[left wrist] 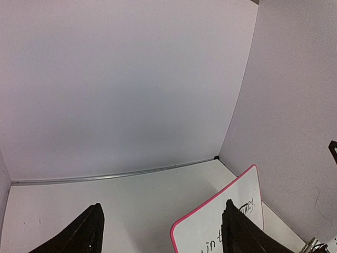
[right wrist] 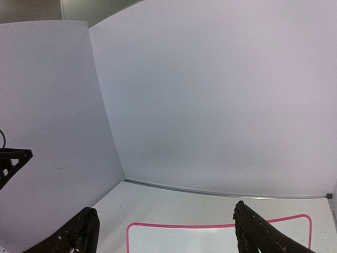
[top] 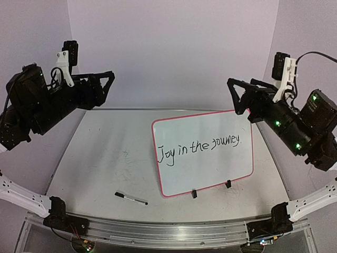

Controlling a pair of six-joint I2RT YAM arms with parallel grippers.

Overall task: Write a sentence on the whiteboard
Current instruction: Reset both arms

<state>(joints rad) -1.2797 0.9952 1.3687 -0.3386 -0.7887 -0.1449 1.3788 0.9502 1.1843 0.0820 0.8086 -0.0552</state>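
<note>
The whiteboard (top: 202, 153), white with a pink-red border and two black clips on its bottom edge, stands propped up on the table right of centre and reads "Joy in the journey." A corner of it shows in the left wrist view (left wrist: 224, 226) and its top edge in the right wrist view (right wrist: 210, 240). A black marker (top: 131, 198) lies on the table, left of the board near the front. My left gripper (top: 108, 84) is open and empty, raised high at the left. My right gripper (top: 236, 95) is open and empty, raised high at the right.
The grey table (top: 105, 158) carries faint scribble marks. Lilac walls close it in at the back and both sides. A metal rail (top: 168, 227) with the arm bases runs along the near edge.
</note>
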